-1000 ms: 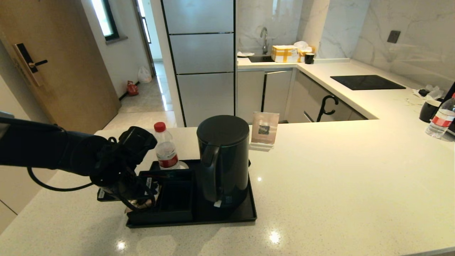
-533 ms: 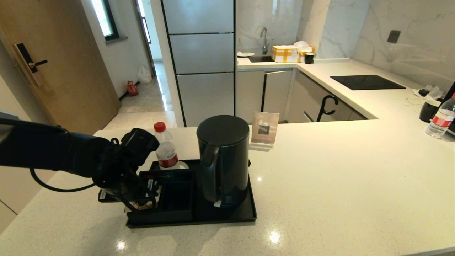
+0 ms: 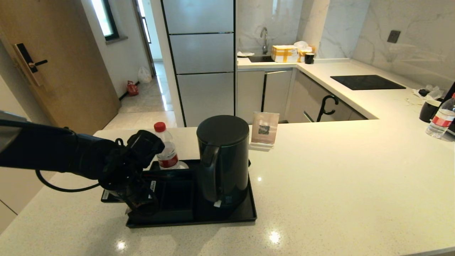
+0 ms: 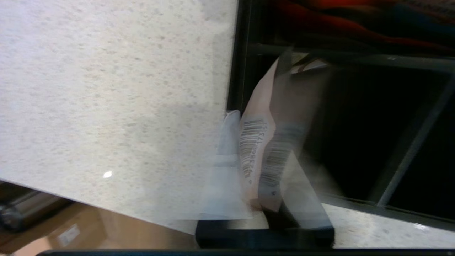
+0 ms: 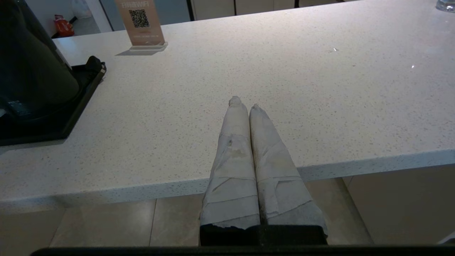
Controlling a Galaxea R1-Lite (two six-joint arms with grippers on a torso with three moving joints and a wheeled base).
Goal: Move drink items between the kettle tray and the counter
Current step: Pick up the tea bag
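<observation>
The left gripper [image 3: 140,204] is clenched on the tea sachet [image 4: 261,142], pinching it across its flat faces near one end, over the compartment section at the left end of the kettle tray [image 3: 227,217]; whether the sachet touches the compartment floor cannot be told. The sachet looks thin, light and limp, likely to bend or flutter when carried, so a flat pinch near its middle or upper band appears soundest, with low risk of damage. The kettle [image 3: 223,160] stands upright on the tray's right half, handle toward the near edge; it appears rigid, smooth-walled and considerably heavier, more so if filled, and the loop handle is the evident place to take hold. Obstructions: the compartment walls closely surround the sachet and could catch it on any sideways move; a water bottle [image 3: 165,147] stands at the tray's far left corner, just behind the left arm. A card stand [image 3: 265,131] sits on the counter [image 3: 337,185] beyond the tray's far right corner. The right gripper [image 5: 245,105] is parked, fingers closed on nothing, off the counter's near edge.
</observation>
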